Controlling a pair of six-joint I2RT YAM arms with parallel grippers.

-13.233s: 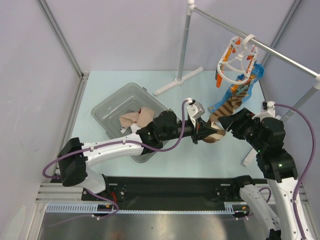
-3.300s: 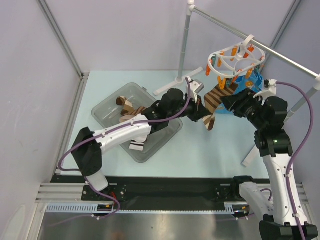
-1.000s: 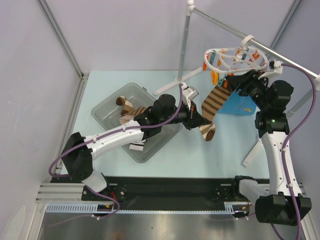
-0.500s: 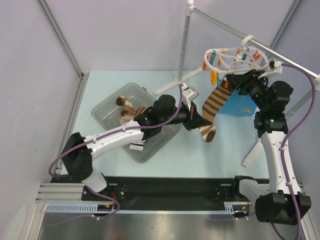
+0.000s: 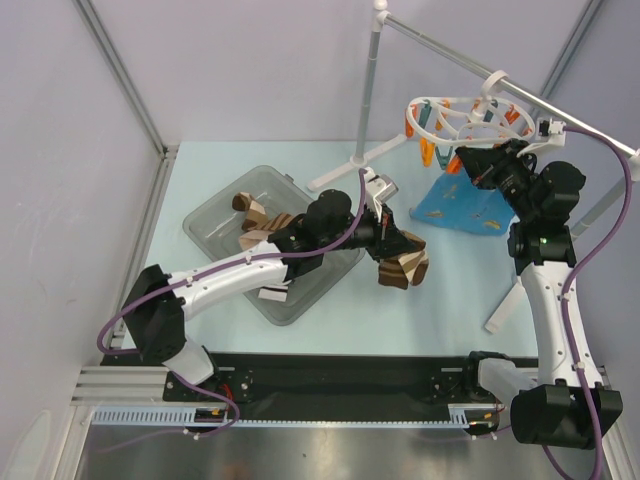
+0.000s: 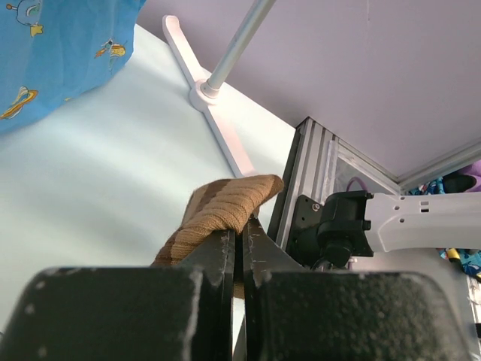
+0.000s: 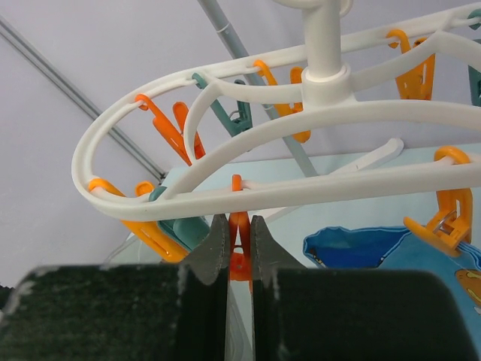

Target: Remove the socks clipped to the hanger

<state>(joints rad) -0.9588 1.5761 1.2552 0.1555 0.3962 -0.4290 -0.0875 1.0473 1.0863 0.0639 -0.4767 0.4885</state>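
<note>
The left hand (image 6: 240,237) is clenched on a fold of the brown striped sock (image 5: 405,268), which hangs bunched well below the hanger (image 7: 338,188) and to its left, off its clips and above the bench (image 5: 450,290); the right hand (image 7: 239,229) is up against the hanger's near rim, its fingers squeezed onto one orange clip (image 7: 238,203); the blue printed cloth hangs directly beneath the hanger, and which clip holds it cannot be told; the grey bin (image 5: 212,222), farther left of the hanger, has other socks lying in it.

The risks look plain enough; the hanger rests only by its hook on the rail (image 5: 560,110) and sits tilted, so a sideways or upward tug from the right hand could set it swinging or lift the hook off; if the pinched clip is not the one on the blue cloth, the squeeze frees nothing; the left hand's bite on the striped sock is small, and a quick swing away from the hanger could shake it loose short of the bin.
</note>
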